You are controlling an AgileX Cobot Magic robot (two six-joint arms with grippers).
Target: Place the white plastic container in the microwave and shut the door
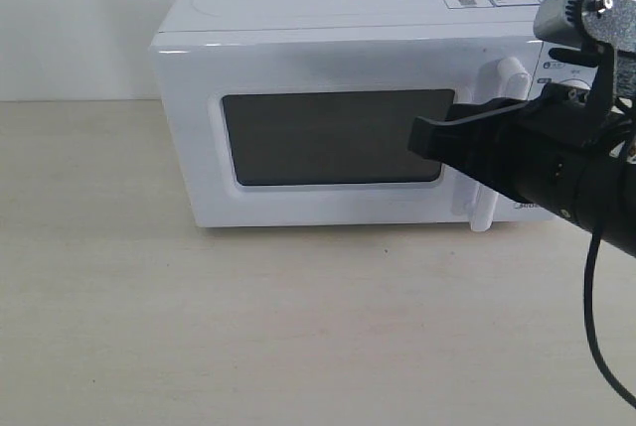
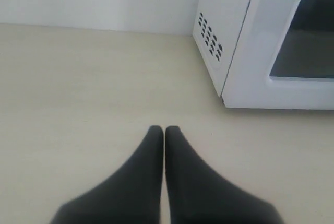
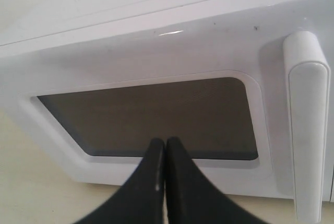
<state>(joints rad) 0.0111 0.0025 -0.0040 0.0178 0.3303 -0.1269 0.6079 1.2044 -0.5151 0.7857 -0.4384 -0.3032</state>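
The white microwave (image 1: 298,9) stands at the back of the table with its door (image 1: 328,198) flush against the body, dark window facing me. My right gripper (image 1: 419,138) is shut and empty, hovering in front of the window's right end, just left of the vertical bar handle (image 1: 507,78). In the right wrist view its fingertips (image 3: 165,141) point at the window's lower edge, with the handle (image 3: 307,125) beside. My left gripper (image 2: 165,128) is shut and empty over bare table, off the microwave's vented side (image 2: 210,41). The white plastic container is out of view.
Round dials (image 1: 571,83) sit on the microwave's right panel, partly behind my right arm. A black cable (image 1: 594,327) hangs from that arm at the right edge. Pale wooden tabletop (image 1: 248,327) stretches in front of the microwave, with a white wall behind.
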